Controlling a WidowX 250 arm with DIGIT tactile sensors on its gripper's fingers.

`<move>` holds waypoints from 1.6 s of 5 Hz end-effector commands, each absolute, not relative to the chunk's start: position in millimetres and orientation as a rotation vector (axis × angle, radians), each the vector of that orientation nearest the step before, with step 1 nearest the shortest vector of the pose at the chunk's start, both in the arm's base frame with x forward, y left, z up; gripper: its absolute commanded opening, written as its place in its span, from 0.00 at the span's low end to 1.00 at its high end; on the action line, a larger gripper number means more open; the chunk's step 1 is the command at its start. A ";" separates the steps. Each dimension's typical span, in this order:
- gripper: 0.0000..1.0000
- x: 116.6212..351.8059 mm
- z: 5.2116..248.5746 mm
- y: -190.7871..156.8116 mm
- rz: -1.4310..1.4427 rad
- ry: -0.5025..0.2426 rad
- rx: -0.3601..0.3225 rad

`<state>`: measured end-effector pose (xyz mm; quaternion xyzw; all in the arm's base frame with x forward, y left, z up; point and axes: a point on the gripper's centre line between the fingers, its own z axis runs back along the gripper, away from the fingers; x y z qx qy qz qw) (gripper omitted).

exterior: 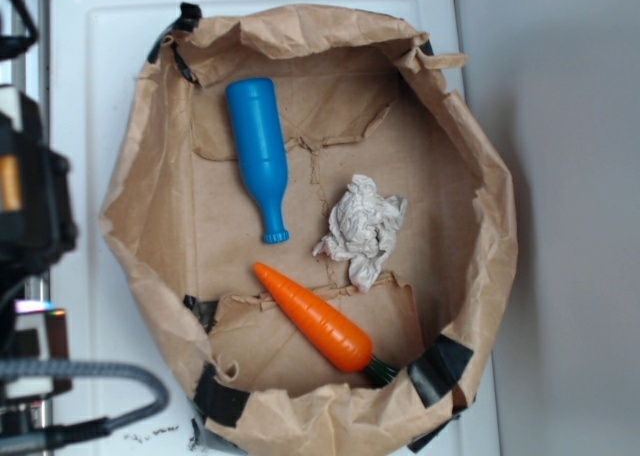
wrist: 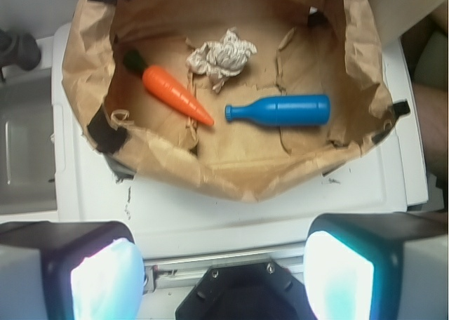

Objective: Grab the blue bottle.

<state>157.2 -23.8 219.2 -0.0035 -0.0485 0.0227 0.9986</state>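
1. Blue bottle lies flat inside the brown paper bag, left of centre in the exterior view, mouth pointing toward the orange carrot.
2. Crumpled paper wad to its right.
3. Gripper spread wide, empty, well apart from the bag.

No readable text, label, brand, number or sign showed in either view. Blue bottle was plain, no print. Orange carrot bore no marking. Brown paper lining and its black tape patches were blank. White tray showed only moulded ridges, no lettering. Dark specks on tray near the paper's edge in exterior view were too small to read as characters.
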 end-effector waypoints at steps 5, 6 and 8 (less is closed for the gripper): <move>1.00 243.1 163.0 13.6 0.306 -0.104 0.106; 1.00 243.1 163.0 13.6 0.306 -0.104 0.106; 1.00 234.5 152.9 16.6 0.549 -0.038 0.165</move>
